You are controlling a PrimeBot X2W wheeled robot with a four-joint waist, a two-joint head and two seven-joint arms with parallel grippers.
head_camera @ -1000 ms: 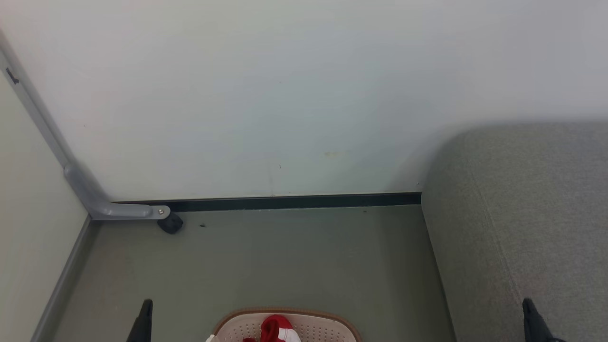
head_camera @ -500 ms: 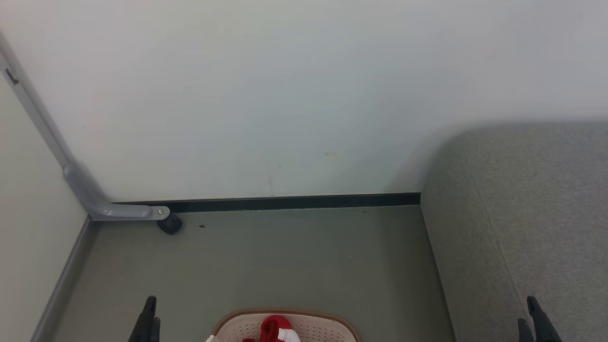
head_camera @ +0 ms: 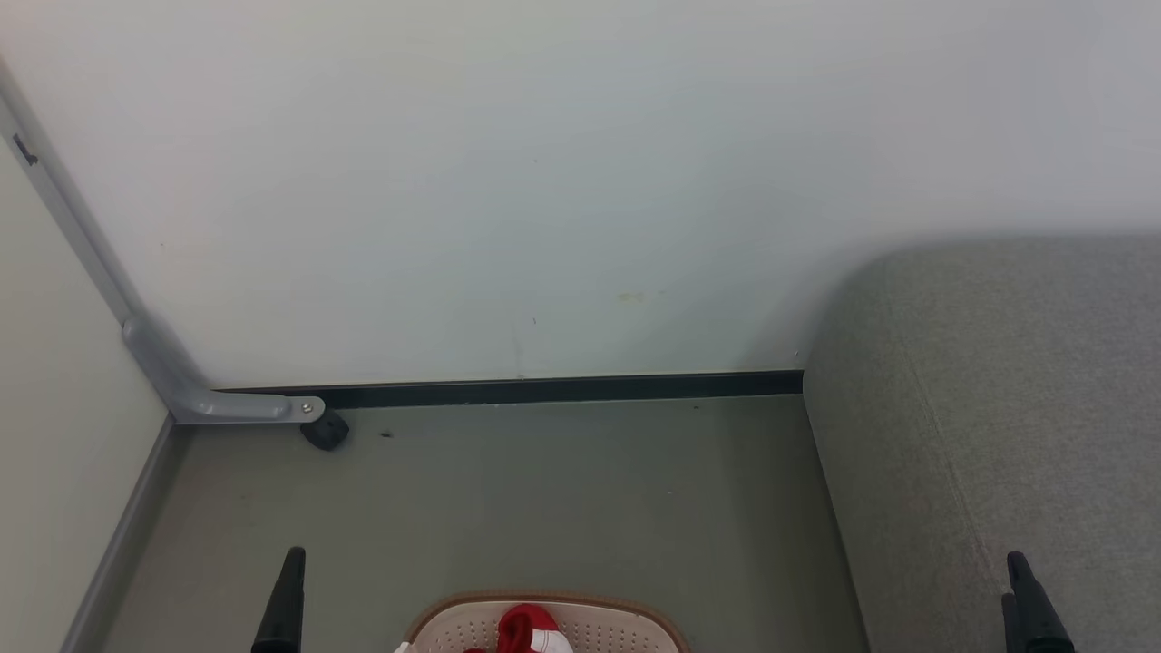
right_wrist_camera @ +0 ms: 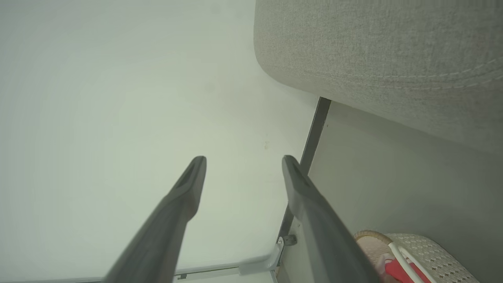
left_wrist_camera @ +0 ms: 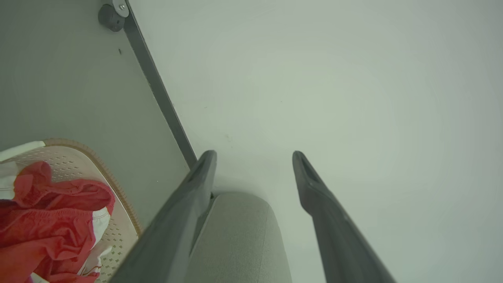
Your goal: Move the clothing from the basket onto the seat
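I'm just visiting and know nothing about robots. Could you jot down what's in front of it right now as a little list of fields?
seat: grey, no clothing on the visible part
basket: on the floor, left of the seat
clothing: red and white, inside the basket
left gripper: open, holding nothing
right gripper: open, holding nothing

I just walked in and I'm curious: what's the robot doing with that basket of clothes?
The robot is about to move clothing from the basket onto the seat. Nothing is held yet: the left gripper and the right gripper are both open and empty, pointing toward the wall. The red and white clothing lies in the basket on the floor, and the grey seat stands to the robot's right.
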